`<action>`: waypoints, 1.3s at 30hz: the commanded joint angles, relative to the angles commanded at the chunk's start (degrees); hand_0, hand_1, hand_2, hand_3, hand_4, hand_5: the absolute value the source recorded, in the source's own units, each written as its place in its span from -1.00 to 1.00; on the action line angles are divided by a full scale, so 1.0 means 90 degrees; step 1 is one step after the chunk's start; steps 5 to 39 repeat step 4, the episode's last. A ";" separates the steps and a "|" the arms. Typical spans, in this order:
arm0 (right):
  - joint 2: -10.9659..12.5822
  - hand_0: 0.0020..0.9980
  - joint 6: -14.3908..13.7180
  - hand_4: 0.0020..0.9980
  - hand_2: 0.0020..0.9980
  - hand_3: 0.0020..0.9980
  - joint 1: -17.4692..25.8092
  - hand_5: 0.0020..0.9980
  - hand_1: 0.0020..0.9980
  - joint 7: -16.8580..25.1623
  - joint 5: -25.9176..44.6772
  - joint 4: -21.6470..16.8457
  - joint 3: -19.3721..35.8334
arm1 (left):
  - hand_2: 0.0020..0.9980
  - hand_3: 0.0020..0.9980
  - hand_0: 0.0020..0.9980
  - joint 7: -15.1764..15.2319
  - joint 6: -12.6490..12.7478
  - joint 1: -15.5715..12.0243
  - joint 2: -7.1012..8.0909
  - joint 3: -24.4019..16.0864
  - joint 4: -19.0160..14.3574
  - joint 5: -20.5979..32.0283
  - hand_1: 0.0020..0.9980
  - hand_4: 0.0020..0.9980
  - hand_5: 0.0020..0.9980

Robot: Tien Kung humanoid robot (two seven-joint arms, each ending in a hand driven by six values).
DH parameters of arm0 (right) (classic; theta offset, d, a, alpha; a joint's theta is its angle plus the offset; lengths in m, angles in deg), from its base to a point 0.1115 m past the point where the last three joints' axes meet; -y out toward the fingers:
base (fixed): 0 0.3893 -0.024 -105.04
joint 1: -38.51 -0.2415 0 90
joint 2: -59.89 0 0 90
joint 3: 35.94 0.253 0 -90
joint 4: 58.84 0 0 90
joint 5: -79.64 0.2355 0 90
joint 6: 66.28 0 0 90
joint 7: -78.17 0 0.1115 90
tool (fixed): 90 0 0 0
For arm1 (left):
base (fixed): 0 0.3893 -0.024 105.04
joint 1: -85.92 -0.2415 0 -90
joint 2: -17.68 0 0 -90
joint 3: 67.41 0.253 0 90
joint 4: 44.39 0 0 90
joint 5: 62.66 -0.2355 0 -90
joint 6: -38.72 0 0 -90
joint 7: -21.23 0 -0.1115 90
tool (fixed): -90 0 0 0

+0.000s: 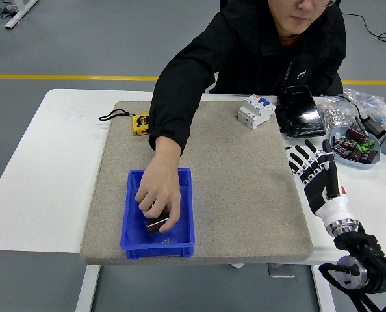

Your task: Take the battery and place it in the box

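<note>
A person's hand (158,195) reaches into the blue box (136,240) on the grey mat and pinches a dark cylindrical battery (156,223), held just above the box floor. My right hand (313,168) hovers at the mat's right edge, fingers spread and empty, well away from the box. My left arm is not in view.
A white circuit breaker (255,110) and a yellow tape measure (140,123) lie on the mat's far side. A black device (299,112), a bowl of several batteries (354,146) and plastic bags (368,107) sit at the far right. The person leans over the table's far edge.
</note>
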 joint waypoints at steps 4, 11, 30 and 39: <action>0.0007 0.85 -0.0006 1.00 0.77 0.87 0.0008 0.81 0.73 0.0006 0.0006 0.0013 0.0012 | 0.31 0.17 0.45 0.0007 -0.0001 -0.0003 0.0002 0.0019 0.0001 0.0024 0.39 0.27 0.08; 0.0007 0.85 -0.0006 1.00 0.77 0.87 0.0008 0.81 0.73 0.0006 0.0006 0.0013 0.0012 | 0.31 0.17 0.45 0.0007 -0.0001 -0.0003 0.0002 0.0019 0.0001 0.0024 0.39 0.27 0.08; 0.0007 0.85 -0.0006 1.00 0.77 0.87 0.0008 0.81 0.73 0.0006 0.0006 0.0013 0.0012 | 0.31 0.17 0.45 0.0007 -0.0001 -0.0003 0.0002 0.0019 0.0001 0.0024 0.39 0.27 0.08; 0.0007 0.85 -0.0006 1.00 0.77 0.87 0.0008 0.81 0.73 0.0006 0.0006 0.0013 0.0012 | 0.31 0.17 0.45 0.0007 -0.0001 -0.0003 0.0002 0.0019 0.0001 0.0024 0.39 0.27 0.08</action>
